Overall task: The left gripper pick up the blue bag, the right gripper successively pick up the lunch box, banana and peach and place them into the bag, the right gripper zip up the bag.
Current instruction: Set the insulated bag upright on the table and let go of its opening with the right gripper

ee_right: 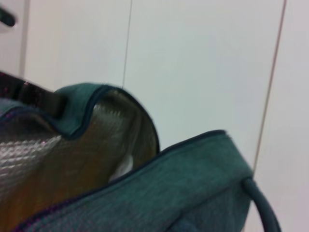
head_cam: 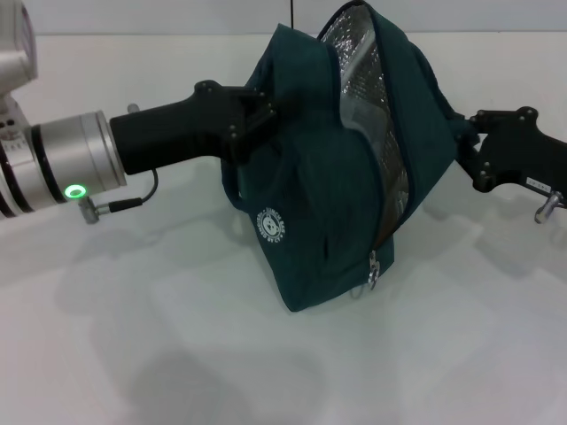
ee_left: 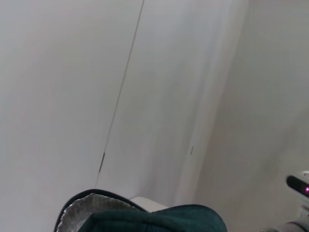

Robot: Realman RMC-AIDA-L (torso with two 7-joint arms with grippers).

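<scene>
The blue bag stands tilted on the white table in the head view, its mouth open at the top and the silvery lining showing. The white round logo faces me and the metal zip pull hangs low on the front. My left gripper comes in from the left and is shut on the bag's upper left side. Against the bag's right side sits my right gripper. The right wrist view shows the open mouth of the blue bag and one handle. The lunch box, banana and peach are out of view.
A white table spreads around the bag, with a white wall behind it. A thin black cable hangs under the left wrist. The left wrist view shows the bag's top edge and pale wall panels.
</scene>
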